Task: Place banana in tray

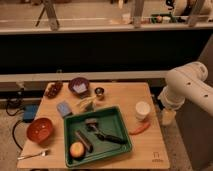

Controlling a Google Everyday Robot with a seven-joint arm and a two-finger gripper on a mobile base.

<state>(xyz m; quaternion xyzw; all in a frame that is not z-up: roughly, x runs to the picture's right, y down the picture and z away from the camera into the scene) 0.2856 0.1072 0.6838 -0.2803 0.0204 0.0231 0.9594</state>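
Green plastic was seen to form the tray (111, 121), set near the middle of the wooden surface (150, 150) in the camera view, with a round orange fruit (76, 149) and dark utensils (111, 137) lying inside it. The banana (86, 103) was found outside the tray, just beyond its far-left rim, between a blue sponge (64, 108) and a small metal cup (99, 92). The hand (168, 117) was located off the right edge of the surface, near a white cup (142, 110) and well apart from the banana. Whether it was released or clenched could not be told. The task was judged hardly begun: the banana remained to be reached, grasped, lifted and set into the tray.
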